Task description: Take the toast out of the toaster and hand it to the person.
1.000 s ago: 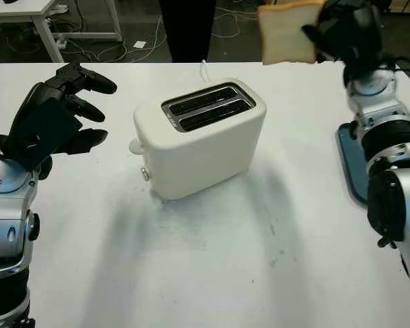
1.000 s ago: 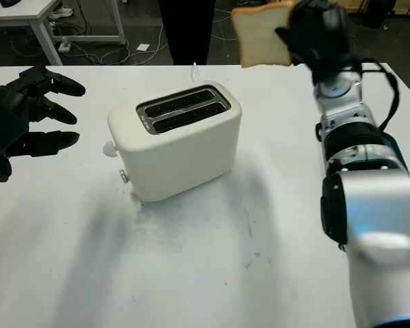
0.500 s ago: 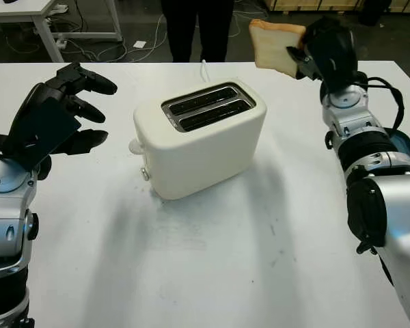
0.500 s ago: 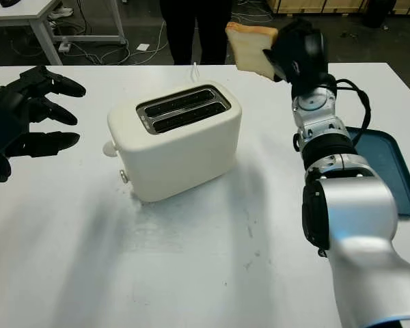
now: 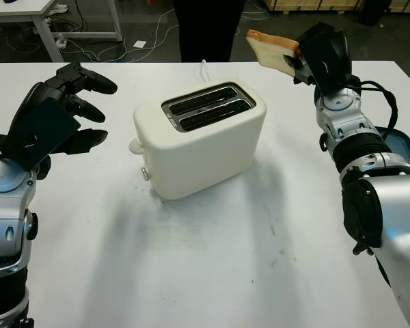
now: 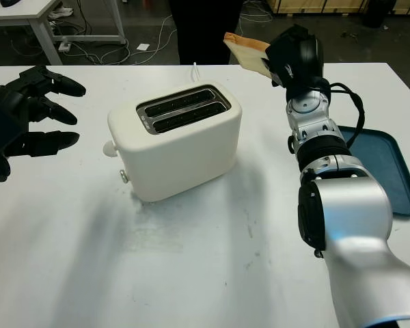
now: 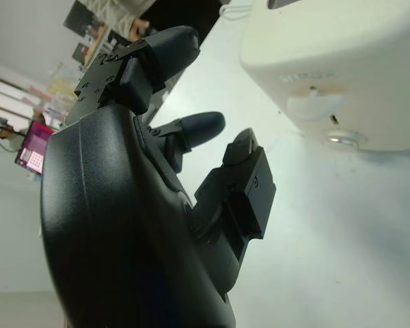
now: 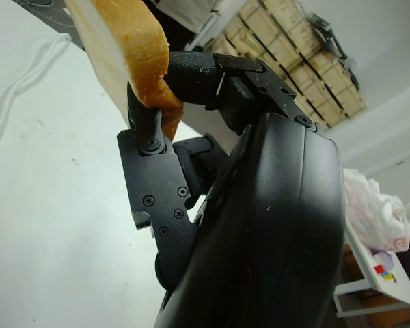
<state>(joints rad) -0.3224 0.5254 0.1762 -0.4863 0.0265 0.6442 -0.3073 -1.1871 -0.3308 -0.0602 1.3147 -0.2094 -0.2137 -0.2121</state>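
While the toaster's embossed lettering seems unreadable, the right robot hand grips toast; left robot hand open.

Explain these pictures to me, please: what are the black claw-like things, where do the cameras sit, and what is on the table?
The black things are a humanoid robot's two three-finger hands. The two wide pictures come from a stereo camera on its head, looking down at the white table. The two close, tilted pictures come from cameras at its wrists. A cream toaster stands mid-table, both slots empty. The right hand grips a slice of toast, raised over the far edge toward a person in dark trousers standing beyond the table. The left hand is open, left of the toaster. A blue tray lies at the right.
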